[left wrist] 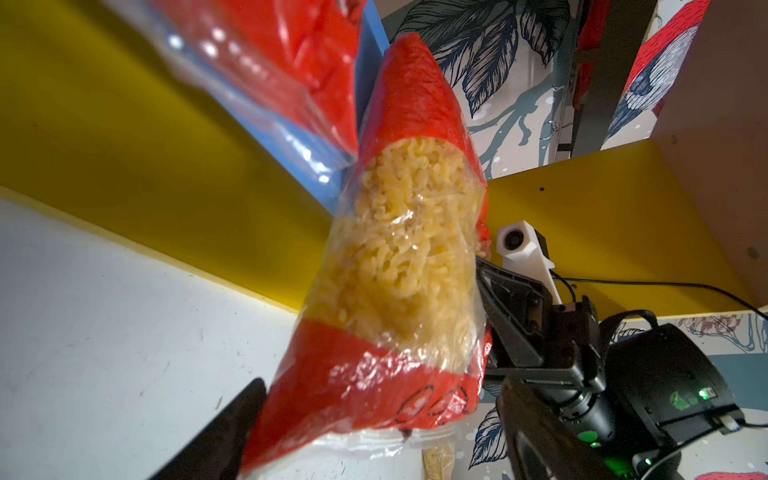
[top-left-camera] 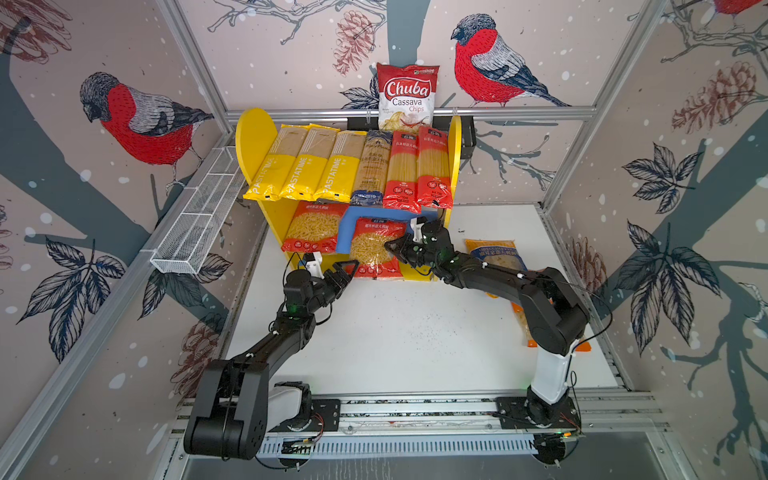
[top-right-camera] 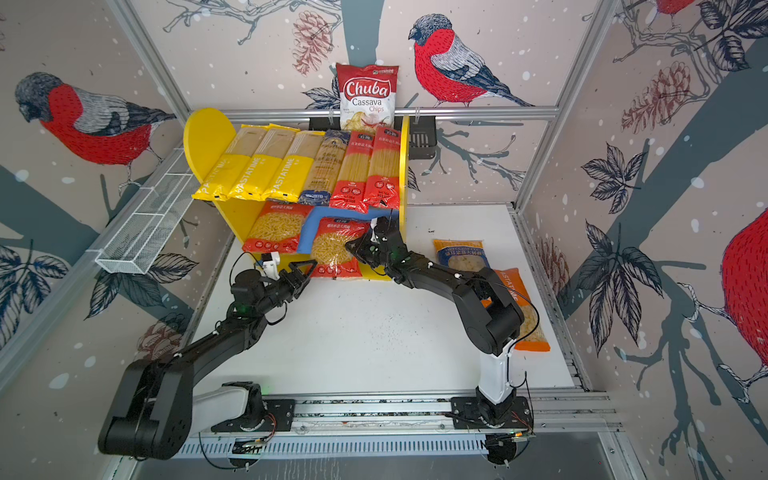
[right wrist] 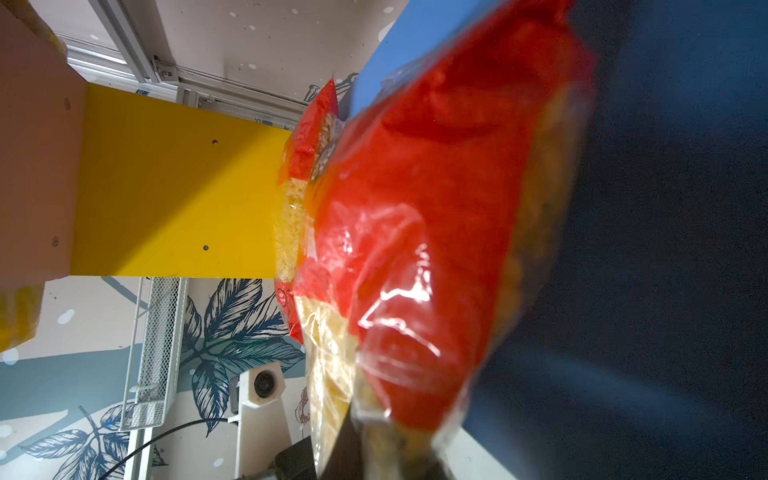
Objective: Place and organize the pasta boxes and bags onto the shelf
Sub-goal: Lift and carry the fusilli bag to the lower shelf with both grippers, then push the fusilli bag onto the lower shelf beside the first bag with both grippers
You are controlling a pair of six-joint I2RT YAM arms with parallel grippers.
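Observation:
The shelf (top-left-camera: 253, 141) carries three yellow PASTATIME packs (top-left-camera: 307, 166), a dark blue spaghetti pack (top-left-camera: 372, 166) and two red spaghetti packs (top-left-camera: 417, 170) on its upper board. One red pasta bag (top-left-camera: 313, 228) lies on the blue lower board (top-left-camera: 345, 232). A second red pasta bag (top-left-camera: 376, 249) (left wrist: 399, 257) leans against the shelf front. My right gripper (top-left-camera: 388, 245) is shut on its right edge. My left gripper (top-left-camera: 347, 272) is open, with the bag's lower left corner between its fingers (left wrist: 224, 432). A blue bag (top-left-camera: 494, 253) and an orange bag (top-right-camera: 523, 311) lie on the table to the right, partly under my right arm.
A Chuba chips bag (top-left-camera: 407, 95) stands in a black basket (top-left-camera: 467, 133) behind the shelf. A white wire rack (top-left-camera: 199, 220) hangs on the left wall. The white table (top-left-camera: 395, 340) stretches in front of the shelf between both arms.

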